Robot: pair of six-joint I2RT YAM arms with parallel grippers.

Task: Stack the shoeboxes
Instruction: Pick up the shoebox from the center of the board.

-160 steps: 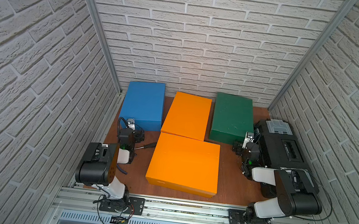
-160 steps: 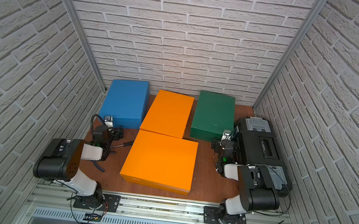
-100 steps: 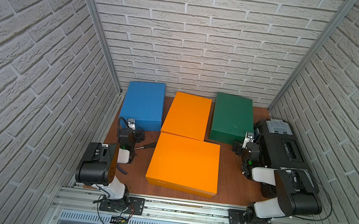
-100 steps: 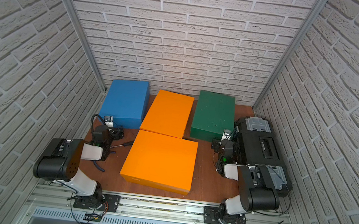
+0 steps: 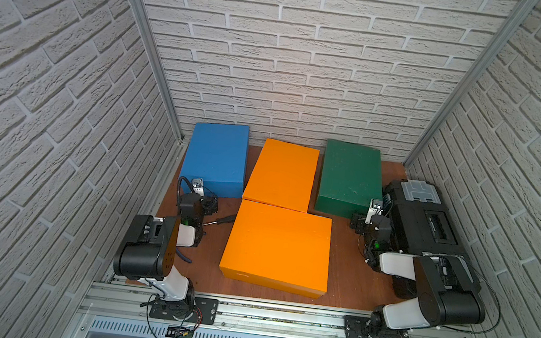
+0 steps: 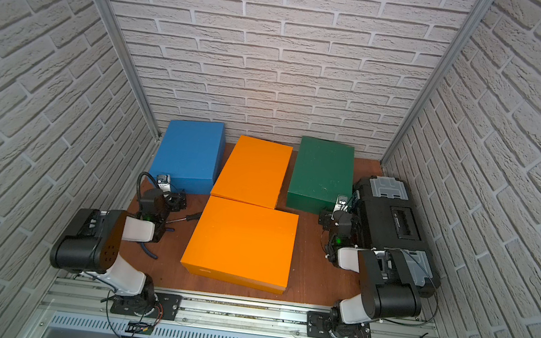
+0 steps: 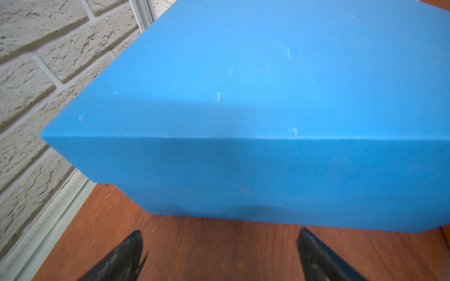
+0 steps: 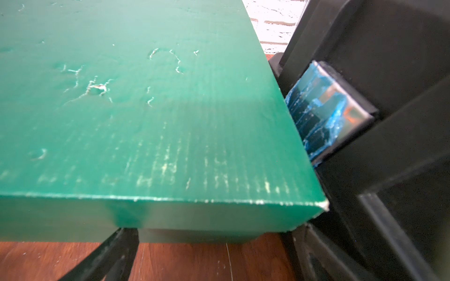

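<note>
Four shoeboxes lie flat on the wooden floor, none on top of another. The blue one (image 5: pixel 215 156) (image 7: pixel 243 97) is at the back left, a green one (image 5: pixel 349 179) (image 8: pixel 121 109) at the back right. One orange box (image 5: pixel 282 174) lies between them, and the second orange box (image 5: pixel 279 247) lies in front of it. My left gripper (image 5: pixel 208 201) (image 7: pixel 219 233) is open and empty just short of the blue box's near face. My right gripper (image 5: pixel 362 222) (image 8: pixel 215 228) is open and empty at the green box's near right corner.
A black toolbox (image 5: pixel 425 225) (image 8: pixel 389 121) with grey clips lies along the right wall, touching the green box's side and close to my right arm. A small black-handled tool (image 5: pixel 221 221) lies on the floor between my left arm and the near orange box. Brick walls close in three sides.
</note>
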